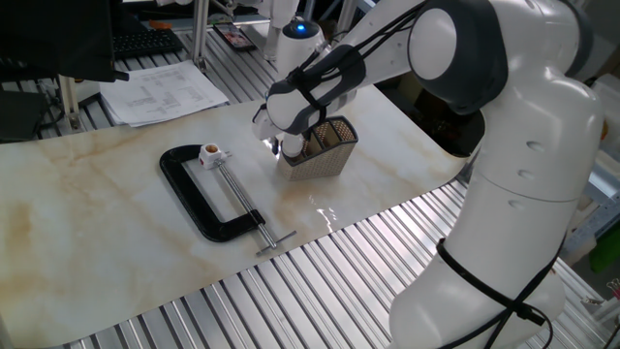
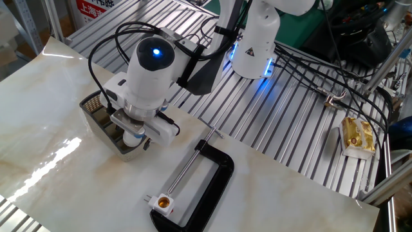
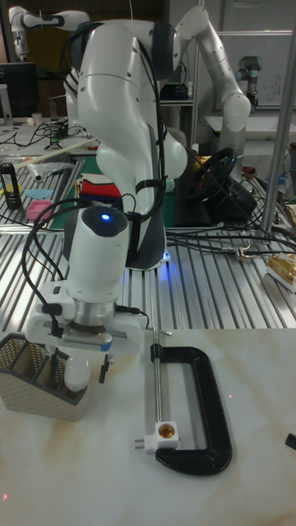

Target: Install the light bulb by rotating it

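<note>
The light bulb [image 3: 76, 371] is a small white globe at the near end of the mesh basket [image 3: 29, 380], directly under the robot hand. My gripper [image 3: 79, 370] is lowered over it, open, with one dark finger on each side of the globe; I cannot tell if they touch it. The same bulb [image 1: 289, 146] shows at the basket's left end [image 1: 329, 155] in one fixed view, and the bulb [image 2: 132, 136] peeks out below the hand in the other. The small white socket [image 2: 164, 203] with an orange centre sits on the black C-clamp [image 2: 209, 183].
The C-clamp [image 1: 203, 199] lies flat on the marble board, left of the basket, with its socket [image 1: 210, 152] at the far end. Papers [image 1: 160, 92] lie at the board's back corner. Slatted metal table surrounds the board. A gold packet [image 2: 356, 136] lies far right.
</note>
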You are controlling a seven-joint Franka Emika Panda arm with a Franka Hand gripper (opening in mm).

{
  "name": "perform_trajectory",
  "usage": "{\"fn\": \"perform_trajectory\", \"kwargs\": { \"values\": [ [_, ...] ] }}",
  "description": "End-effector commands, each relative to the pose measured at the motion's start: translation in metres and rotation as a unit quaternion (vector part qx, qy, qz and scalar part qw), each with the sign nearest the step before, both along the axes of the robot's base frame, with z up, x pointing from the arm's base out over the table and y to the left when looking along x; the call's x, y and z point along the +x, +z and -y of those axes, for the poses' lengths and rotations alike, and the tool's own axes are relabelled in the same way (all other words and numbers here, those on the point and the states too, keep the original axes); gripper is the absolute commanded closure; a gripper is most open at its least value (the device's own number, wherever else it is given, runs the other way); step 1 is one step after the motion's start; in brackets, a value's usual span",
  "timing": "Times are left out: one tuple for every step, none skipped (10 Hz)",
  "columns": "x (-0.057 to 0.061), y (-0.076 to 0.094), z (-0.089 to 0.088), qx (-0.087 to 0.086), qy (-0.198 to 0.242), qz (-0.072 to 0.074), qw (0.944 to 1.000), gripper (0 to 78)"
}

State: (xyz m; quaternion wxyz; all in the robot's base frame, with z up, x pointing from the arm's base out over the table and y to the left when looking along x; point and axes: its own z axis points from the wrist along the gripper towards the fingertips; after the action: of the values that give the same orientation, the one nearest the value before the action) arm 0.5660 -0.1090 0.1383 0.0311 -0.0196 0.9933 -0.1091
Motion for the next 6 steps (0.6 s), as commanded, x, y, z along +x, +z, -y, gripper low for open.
{"fn": "perform_trajectory", "kwargs": {
  "values": [
    [-0.0031, 0.0006, 0.0001, 0.001, 0.0, 0.001, 1.0, 0.1],
    [-0.0034, 0.0006, 0.0001, 0.001, 0.0, 0.001, 1.0, 0.1],
    [-0.0034, 0.0019, -0.0002, 0.002, 0.0, 0.001, 1.0, 0.1],
    [-0.0026, 0.0028, -0.0003, 0.002, 0.0, 0.002, 1.0, 0.1],
    [-0.002, 0.003, -0.0003, 0.002, 0.0, 0.002, 1.0, 0.1],
    [-0.0016, 0.0031, -0.0002, 0.001, 0.001, 0.001, 1.0, 0.1]
  ]
}}
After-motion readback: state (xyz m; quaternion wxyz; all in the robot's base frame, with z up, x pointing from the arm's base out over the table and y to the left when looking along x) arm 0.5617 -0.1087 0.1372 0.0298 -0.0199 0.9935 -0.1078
